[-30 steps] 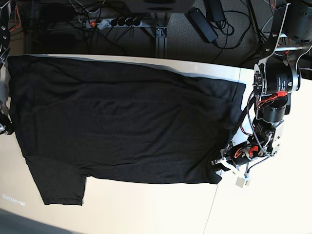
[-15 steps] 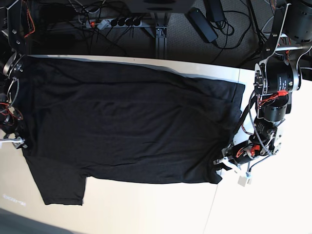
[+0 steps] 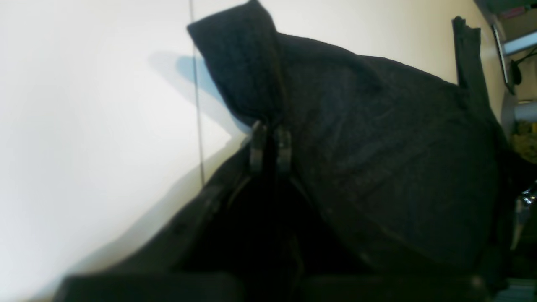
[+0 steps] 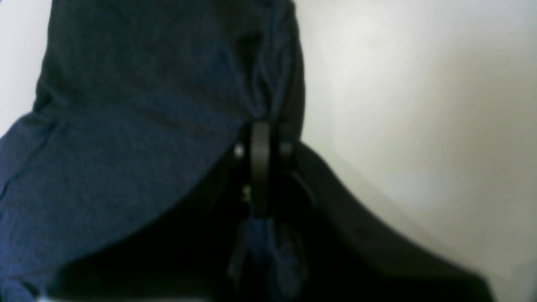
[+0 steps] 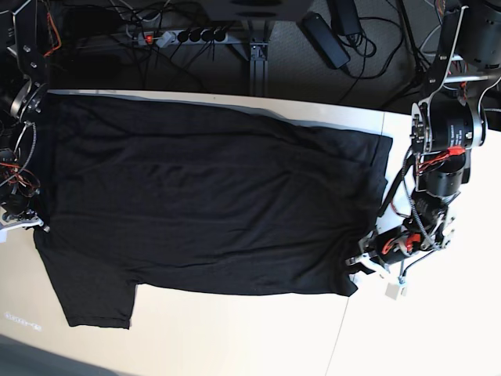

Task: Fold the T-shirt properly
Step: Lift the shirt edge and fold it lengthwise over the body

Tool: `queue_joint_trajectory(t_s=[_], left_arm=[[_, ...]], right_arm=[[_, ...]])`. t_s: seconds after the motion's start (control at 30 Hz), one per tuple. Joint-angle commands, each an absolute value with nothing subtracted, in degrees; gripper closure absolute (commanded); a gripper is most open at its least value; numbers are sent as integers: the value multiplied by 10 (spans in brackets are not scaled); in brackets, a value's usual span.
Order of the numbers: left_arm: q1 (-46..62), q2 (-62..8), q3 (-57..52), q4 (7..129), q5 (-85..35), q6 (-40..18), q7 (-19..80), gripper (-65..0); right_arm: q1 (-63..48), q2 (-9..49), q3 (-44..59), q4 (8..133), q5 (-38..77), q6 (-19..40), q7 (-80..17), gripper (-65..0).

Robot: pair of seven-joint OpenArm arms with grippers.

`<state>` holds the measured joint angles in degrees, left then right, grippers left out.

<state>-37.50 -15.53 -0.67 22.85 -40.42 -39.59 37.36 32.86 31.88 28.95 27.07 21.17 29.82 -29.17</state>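
Your right gripper [image 4: 262, 138] has just clamped onto the T-shirt [image 5: 211, 204] edge, left gripper [image 3: 270, 144] already pinching its corner, so you can lift.

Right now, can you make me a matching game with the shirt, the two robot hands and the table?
Things:
1. T-shirt
2. left gripper
3. right gripper
4. table

Descriptions:
A. pale, with the cloth lying on it
B. black, spread out flat
C. shut on the cloth, at the right side of the base view
D. shut on the cloth, at the left side of the base view

Pairs: 1-B, 2-C, 3-D, 4-A
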Motion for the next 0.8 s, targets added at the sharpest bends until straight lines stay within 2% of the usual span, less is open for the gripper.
queue_joint_trajectory(t_s=[0.0,0.2,0.4,0.77], left_arm=[[-395,-170,-7,241,-426,-400,378,0],[-380,-203,-7,317,-546,-400,515,0],[-304,-216,-7,463,-667,-400,632,0],[-121,-267,-7,735,-683,-400,634,0]], right_arm=[[344,340,289,294,232,333,-282,0],[305,369,270,362,335,339,-328,0],[220,393,251,452,426,339,-367,0],[71,436,253,576,446,339,-378,0]])
